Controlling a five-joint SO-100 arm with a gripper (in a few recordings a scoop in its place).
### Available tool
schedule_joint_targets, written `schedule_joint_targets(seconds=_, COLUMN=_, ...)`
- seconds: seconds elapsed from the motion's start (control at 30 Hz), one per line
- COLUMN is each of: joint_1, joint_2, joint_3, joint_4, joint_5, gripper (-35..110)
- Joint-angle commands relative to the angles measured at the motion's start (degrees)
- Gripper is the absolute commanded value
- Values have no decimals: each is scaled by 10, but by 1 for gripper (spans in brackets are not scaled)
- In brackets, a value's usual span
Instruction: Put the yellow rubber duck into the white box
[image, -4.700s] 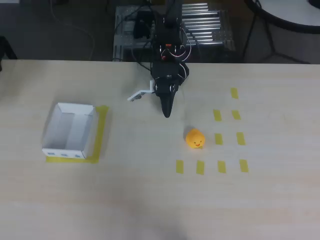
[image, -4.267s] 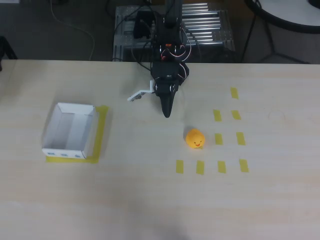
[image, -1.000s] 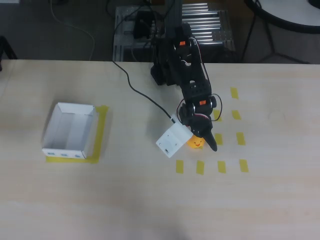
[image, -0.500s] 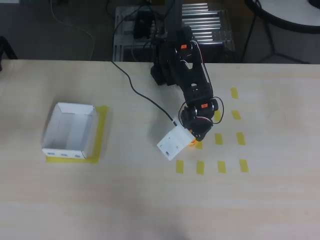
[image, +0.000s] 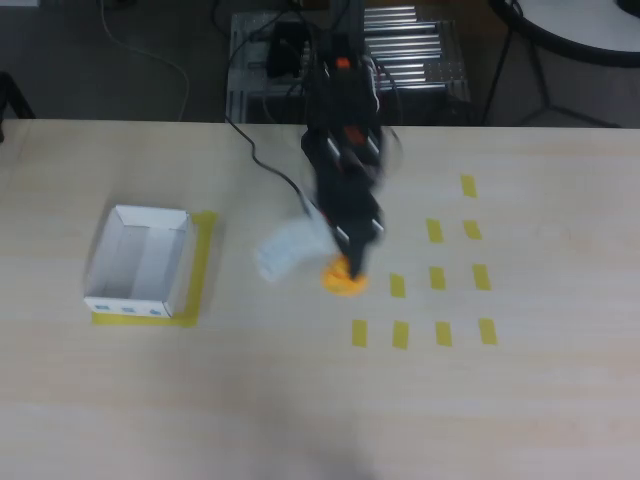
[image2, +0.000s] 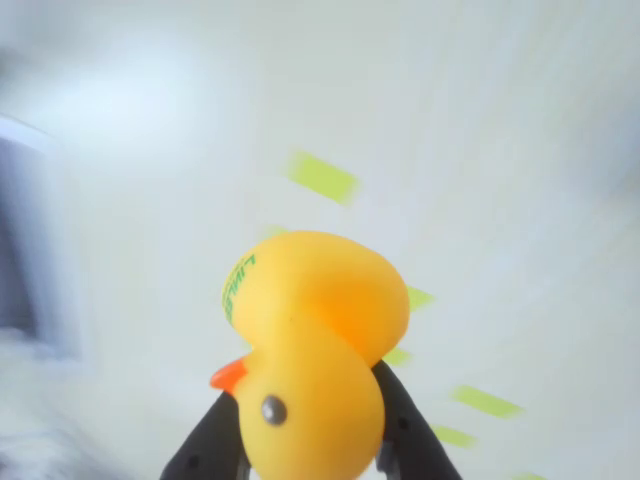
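Note:
The yellow rubber duck (image2: 310, 355) fills the middle of the wrist view, held between two black fingers (image2: 405, 435), with its orange beak pointing left. In the overhead view the duck (image: 345, 279) shows at the tip of my gripper (image: 350, 268), near the table's middle, blurred by motion. My gripper is shut on the duck. The white box (image: 139, 262) stands at the table's left on a yellow tape frame, well to the left of the gripper, with nothing inside it.
Several short yellow tape strips (image: 437, 278) lie on the table to the right of the gripper. A blurred white part (image: 285, 250) on the arm sticks out to the left. Metal racks and cables sit beyond the table's far edge.
The gripper has closed on the duck and swung left with it, away from the tape strips. The duck has left its earlier spot on the table. The box has not moved.

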Motion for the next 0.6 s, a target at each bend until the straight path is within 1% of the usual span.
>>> schedule_joint_targets(seconds=0.0, joint_1=237, joint_2=249, joint_3=1, joint_4=-81, joint_5=-13, gripper=0)
schedule_joint_targets(seconds=0.13, joint_1=410, joint_2=325, joint_3=134, joint_4=-216, joint_5=-20, gripper=0)
schedule_joint_targets(seconds=0.27, joint_1=513, joint_2=282, joint_3=186, joint_4=-247, joint_5=-88, gripper=0)
schedule_joint_targets(seconds=0.43, joint_1=566, joint_2=163, joint_3=223, joint_4=-299, joint_5=-161, gripper=0)
schedule_joint_targets(seconds=0.57, joint_1=586, joint_2=62, joint_3=212, joint_4=-337, joint_5=-173, gripper=0)
